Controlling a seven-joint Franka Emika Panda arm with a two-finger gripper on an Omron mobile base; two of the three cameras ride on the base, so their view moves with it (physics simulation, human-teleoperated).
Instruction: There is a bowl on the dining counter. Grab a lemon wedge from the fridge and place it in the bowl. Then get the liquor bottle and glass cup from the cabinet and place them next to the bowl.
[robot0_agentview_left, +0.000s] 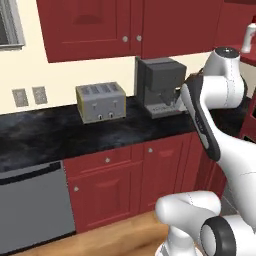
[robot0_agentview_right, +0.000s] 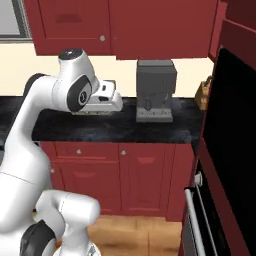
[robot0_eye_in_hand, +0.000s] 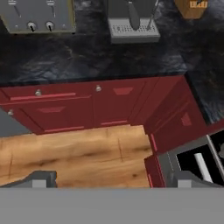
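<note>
- Gripper (robot0_eye_in_hand: 112, 178) hangs high over the wooden floor (robot0_eye_in_hand: 74, 153), jaws spread wide and holding nothing.
- Toaster (robot0_agentview_left: 100, 102) and coffee machine (robot0_agentview_left: 159, 86) stand on the black counter (robot0_agentview_left: 45, 132), well apart.
- Red cabinets (robot0_agentview_right: 120, 175) run below the counter; a black oven (robot0_agentview_right: 227, 165) stands to their right.
- Bottle stands on a raised red shelf to the right; cup, bowl and lemon wedge: whereabouts cannot be told.

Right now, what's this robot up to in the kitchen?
Nothing is being handled at the moment. The white arm is raised in front of a black counter over red cabinets, where a toaster and a coffee machine stand. Its gripper is open and empty, looking down at the wooden floor and lower cabinet doors. A black oven is to the right. The fetching job seems not to have started.
</note>
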